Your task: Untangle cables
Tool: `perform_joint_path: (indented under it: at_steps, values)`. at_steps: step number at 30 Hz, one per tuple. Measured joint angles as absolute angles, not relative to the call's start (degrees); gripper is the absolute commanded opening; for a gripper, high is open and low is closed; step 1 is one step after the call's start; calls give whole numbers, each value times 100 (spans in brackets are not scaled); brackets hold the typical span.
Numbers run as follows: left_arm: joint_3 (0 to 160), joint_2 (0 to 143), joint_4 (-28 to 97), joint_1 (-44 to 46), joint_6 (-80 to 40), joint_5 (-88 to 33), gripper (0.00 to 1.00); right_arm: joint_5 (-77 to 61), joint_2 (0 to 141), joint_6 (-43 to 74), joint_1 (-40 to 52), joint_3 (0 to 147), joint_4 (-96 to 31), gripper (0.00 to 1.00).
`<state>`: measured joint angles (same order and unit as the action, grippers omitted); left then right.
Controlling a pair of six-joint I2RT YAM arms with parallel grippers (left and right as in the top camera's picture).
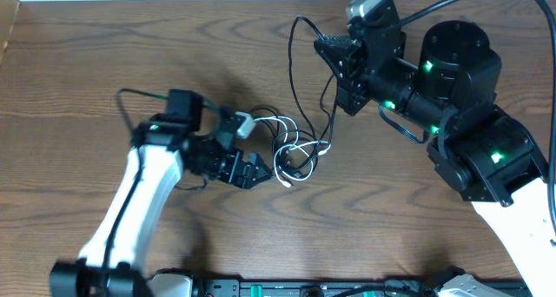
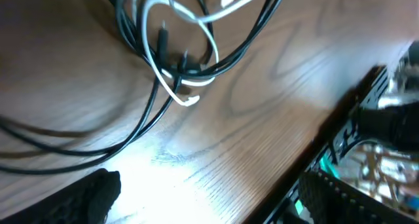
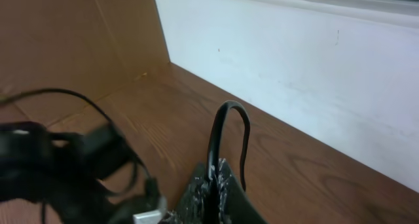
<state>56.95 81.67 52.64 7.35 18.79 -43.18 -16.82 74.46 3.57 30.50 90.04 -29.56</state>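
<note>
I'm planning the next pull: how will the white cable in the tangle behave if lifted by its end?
Probably floppy: the white cable lies in loose curls, so it should sag rather than hold shape. Likely light, being so thin. It may drag the black cables along, since they cross and loop around it.

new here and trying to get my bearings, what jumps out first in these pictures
The knot of black and white cables in the middle of the wooden table catches the eye first. The left fingers stand open just beside it, while the right fingers, at the far side, are pinched shut on one black cable leading out of the knot.
</note>
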Motion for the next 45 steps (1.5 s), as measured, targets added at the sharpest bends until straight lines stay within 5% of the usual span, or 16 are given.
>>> perform_joint_path:
  at_steps: [12,25,37,45]
  values:
    - [5690,9529,4772,1824,2556,-4272,85,-1446,7387,340,3050,9004,-3214,1]
    - [5690,9629,3518,2032,2189,-2936,76,-1409,7290,340,3050,9004,-3258,1]
    - [5437,9810,3297,2032,2032,-2676,41,-1409,7264,340,3050,9004,-3221,1]
    - [5218,9939,3299,2032,1999,-2665,8,-1216,7269,340,2834,9148,-2978,1]
